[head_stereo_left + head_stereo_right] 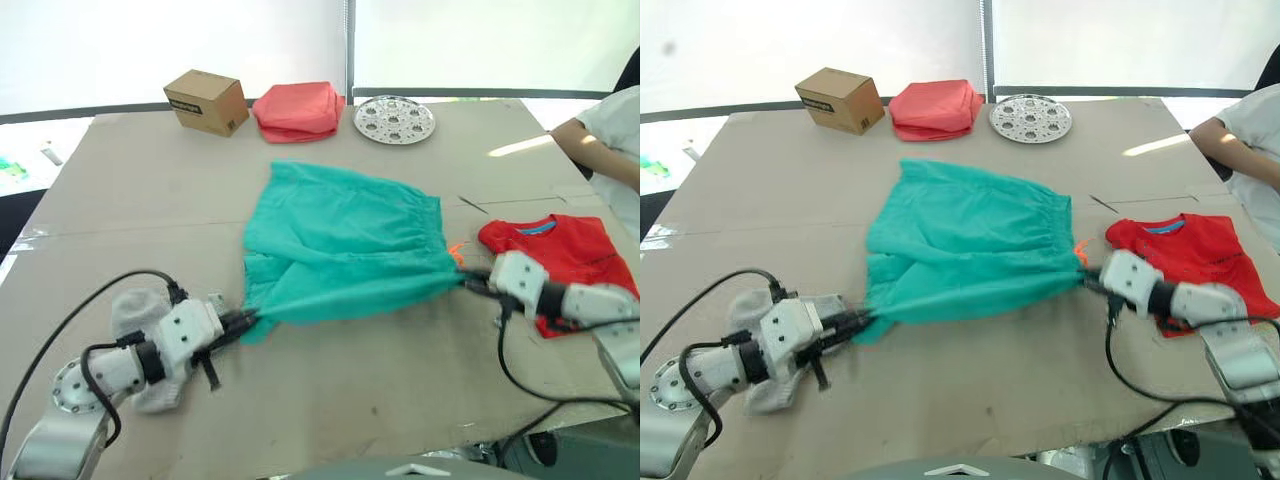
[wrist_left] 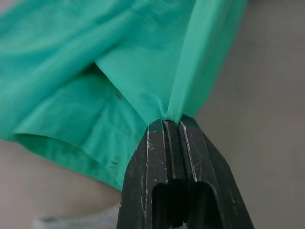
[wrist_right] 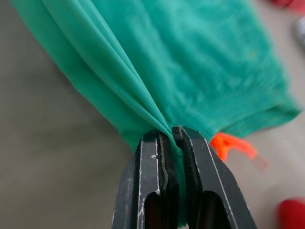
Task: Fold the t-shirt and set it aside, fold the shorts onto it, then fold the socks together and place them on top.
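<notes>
I see the cardboard-covered table (image 1: 330, 390) with the teal shorts (image 1: 340, 245) stretched across its middle between both arms. The folded red t-shirt (image 1: 565, 250) lies to their right. My left gripper (image 1: 243, 320) and right gripper (image 1: 468, 283) are each clamped on a shorts corner; grey socks (image 1: 135, 312) sit under my left arm

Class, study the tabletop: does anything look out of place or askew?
Nothing is damaged or spilled. The socks lie crumpled under the left gripper, and the shorts hang bunched between both grippers' jaws, beside the folded t-shirt.
</notes>
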Tool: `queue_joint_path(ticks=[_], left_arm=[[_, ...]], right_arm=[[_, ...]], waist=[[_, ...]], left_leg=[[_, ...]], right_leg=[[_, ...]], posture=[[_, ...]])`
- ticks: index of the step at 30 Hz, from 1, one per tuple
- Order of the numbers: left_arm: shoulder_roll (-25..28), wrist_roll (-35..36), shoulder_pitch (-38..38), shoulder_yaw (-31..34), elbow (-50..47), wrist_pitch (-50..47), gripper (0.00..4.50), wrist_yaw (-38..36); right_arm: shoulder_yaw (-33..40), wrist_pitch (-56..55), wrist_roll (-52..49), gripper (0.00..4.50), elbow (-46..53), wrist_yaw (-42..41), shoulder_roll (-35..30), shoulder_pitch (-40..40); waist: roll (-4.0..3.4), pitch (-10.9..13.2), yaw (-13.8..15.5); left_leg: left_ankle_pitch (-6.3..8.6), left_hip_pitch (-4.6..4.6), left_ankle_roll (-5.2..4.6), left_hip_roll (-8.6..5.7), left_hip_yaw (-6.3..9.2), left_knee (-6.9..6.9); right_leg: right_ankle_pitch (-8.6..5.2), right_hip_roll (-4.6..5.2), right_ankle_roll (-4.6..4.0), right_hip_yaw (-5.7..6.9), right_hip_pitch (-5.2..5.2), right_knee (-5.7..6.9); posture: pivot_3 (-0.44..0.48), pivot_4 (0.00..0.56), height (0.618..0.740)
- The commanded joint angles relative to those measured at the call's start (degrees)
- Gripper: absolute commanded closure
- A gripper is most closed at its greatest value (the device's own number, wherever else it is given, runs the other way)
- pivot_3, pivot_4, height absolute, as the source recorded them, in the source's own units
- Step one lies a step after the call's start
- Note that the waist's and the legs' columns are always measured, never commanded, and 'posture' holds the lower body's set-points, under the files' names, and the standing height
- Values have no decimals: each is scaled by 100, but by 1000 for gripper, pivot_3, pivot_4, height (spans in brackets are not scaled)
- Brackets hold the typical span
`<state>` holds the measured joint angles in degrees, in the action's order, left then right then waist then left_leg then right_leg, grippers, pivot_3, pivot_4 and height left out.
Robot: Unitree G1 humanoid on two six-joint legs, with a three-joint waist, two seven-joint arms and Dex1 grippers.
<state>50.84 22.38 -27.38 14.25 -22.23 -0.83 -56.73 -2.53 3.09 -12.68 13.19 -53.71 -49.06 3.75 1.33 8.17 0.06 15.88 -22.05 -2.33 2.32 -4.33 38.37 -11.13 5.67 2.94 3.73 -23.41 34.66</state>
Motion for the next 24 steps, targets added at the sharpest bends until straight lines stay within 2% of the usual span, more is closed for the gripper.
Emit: queue_joint_path(ticks=[1, 4, 6, 9, 12, 14, 18, 21, 24], left_arm=[[484, 777, -650, 715, -246, -562, 4500, -1110], [882, 1098, -1154, 1176, -281, -1028, 4500, -1916], [1135, 1653, -1259, 1573, -454, -1811, 4500, -2156], [1639, 2182, -757, 1956, -391, -2607, 4500, -2392], [2071, 2356, 807, 1376, 228, -2946, 4500, -2131], [2118, 1805, 2026, 497, 828, -2880, 4500, -1936], [1638, 455, 4221, -1013, 2203, -2147, 4500, -1789], [1232, -184, 5477, -1588, 3140, -1716, 4500, -1747], [1040, -506, 6241, -1834, 3810, -1560, 4500, -1828]], right_arm=[[627, 526, -487, 4465, 667, -419, -488, 603], [963, 977, -818, 4465, 1105, -737, -888, 1078], [1216, 1272, -999, 4465, 1326, -882, -1106, 1289], [1562, 1913, -1509, 4465, 1597, -868, -1262, 1170], [1352, 2739, -1752, 4465, 1388, -641, -1422, 295], [824, 2834, -1383, 4465, 920, -535, -1378, -598], [-228, 2746, -607, 4465, -71, -464, -1084, -2142], [-709, 2809, -253, 4465, -780, -364, -693, -3108], [-972, 2846, -25, 4465, -1229, -445, -515, -3631]], waist=[[-3, 1, -14], [-3, 1, -28], [-4, 1, 4], [-6, 8, 79], [-14, 16, 116], [-21, 18, 109], [14, 5, 71], [21, 0, 74], [22, 0, 73]], left_leg=[[1, 0, -2, 0, -1, -2], [-4, -8, -14, 5, -5, -2], [-2, -6, -9, 5, -3, -4], [1, -7, -5, 8, 3, -3], [4, -13, 3, 3, 10, 8], [5, -19, 3, -1, 7, 6], [-11, -21, -24, -15, 3, 4], [-31, -41, 7, -16, -2, 3], [-35, -67, 13, -8, 7, -2]], right_leg=[[-4, 0, -5, -2, -2, -2], [-5, -7, -7, -9, -17, 0], [-8, -9, -10, -7, -17, -1], [-9, -12, -11, -5, -18, -1], [-9, -9, -11, -1, -19, 4], [-9, -6, -11, -1, -21, -8], [-6, -20, -12, -9, -25, -8], [11, -60, -45, -7, -27, -2], [19, -75, -36, 7, -42, 0]], posture=[[0, 150, 740], [0, 150, 740], [0, 150, 740], [0, 150, 740], [0, 150, 740], [0, 150, 740], [0, 150, 740], [0, 150, 740], [0, 150, 740]])
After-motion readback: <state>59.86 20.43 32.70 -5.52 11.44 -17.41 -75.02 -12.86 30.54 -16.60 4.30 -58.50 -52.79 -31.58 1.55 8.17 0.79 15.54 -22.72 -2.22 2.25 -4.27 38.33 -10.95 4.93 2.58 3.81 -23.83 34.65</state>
